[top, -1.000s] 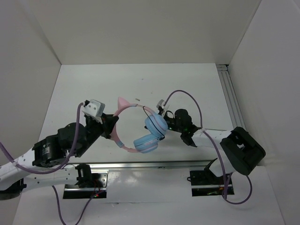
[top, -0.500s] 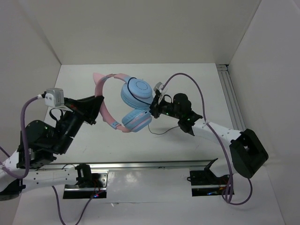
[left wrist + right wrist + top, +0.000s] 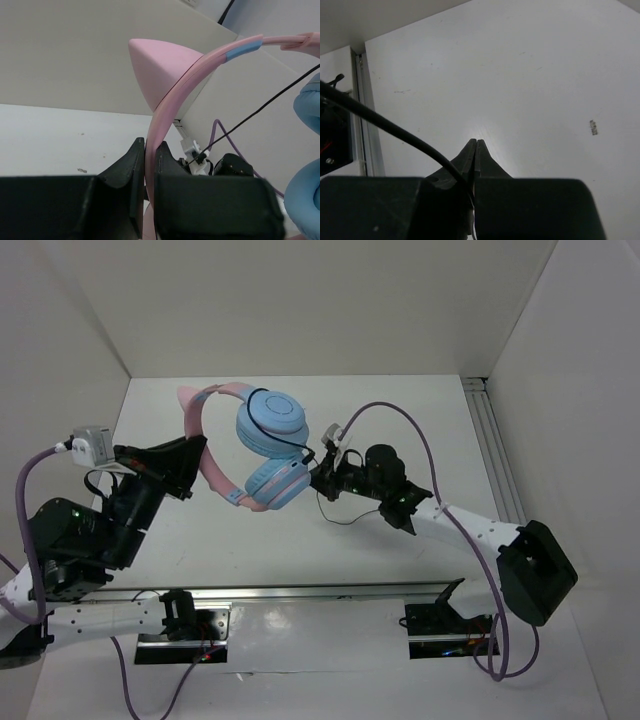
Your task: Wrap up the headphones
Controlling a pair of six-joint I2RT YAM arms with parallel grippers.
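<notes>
The headphones [image 3: 270, 425] hang in the air over the table's middle, with pink cat-ear headband [image 3: 200, 65] and two light blue ear cups [image 3: 275, 485]. My left gripper [image 3: 197, 455] is shut on the headband [image 3: 210, 465]; in the left wrist view the pink band runs between its jaws [image 3: 150, 146]. My right gripper [image 3: 318, 478] sits just right of the lower ear cup, shut on the thin black cable [image 3: 385, 122], which enters between its closed fingertips [image 3: 476, 142]. A loop of cable [image 3: 340, 521] droops below it.
White walls enclose the table on the left, back and right. An aluminium rail [image 3: 492, 440] runs along the right side and another rail [image 3: 300, 592] crosses the near edge by the arm bases. A small dark speck [image 3: 593, 127] lies on the table.
The left arm has lifted the headphones higher and to the left. The right gripper has shut on the black cable and risen.
</notes>
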